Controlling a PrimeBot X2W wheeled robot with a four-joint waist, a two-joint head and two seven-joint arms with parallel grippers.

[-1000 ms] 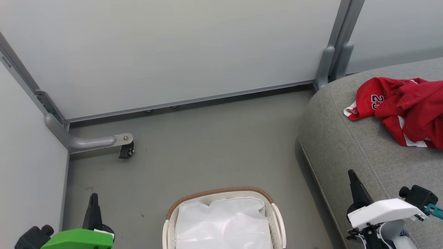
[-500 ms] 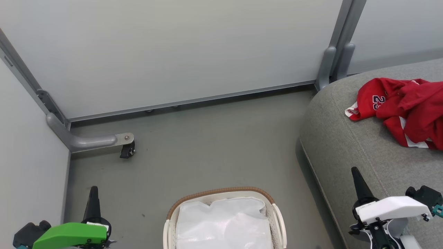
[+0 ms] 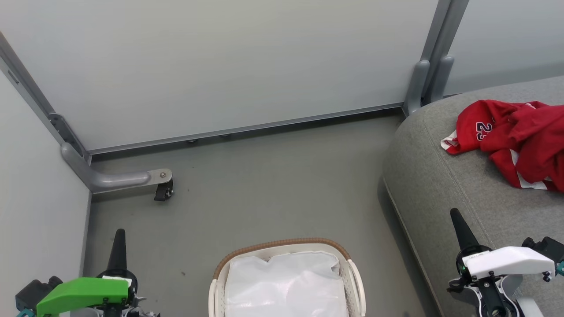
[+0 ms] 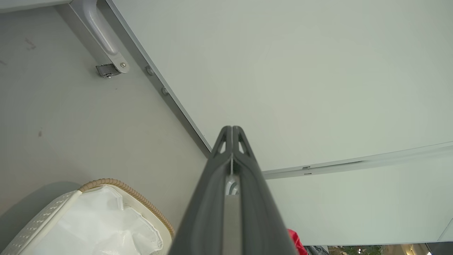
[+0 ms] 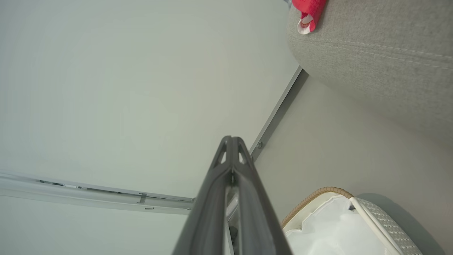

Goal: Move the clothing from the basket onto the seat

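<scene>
Clothing [image 3: 511, 141] heaped on seat [image 3: 440, 185], toward its far edge; basket [image 3: 282, 244] on floor [image 3: 264, 185] beside seat's left edge, holding white sheet [image 3: 284, 286]; left gripper [image 3: 119, 235] fingers pressed together, empty, left of basket; right gripper [image 3: 454, 215] likewise closed, empty, over seat's near left edge.

The left gripper [image 3: 119, 232] is wearing a green shell with dark screws; the right gripper [image 3: 454, 212] is wearing a white one. Both are showing dark tapering fingers [image 4: 212, 198] with slotted tips.
</scene>
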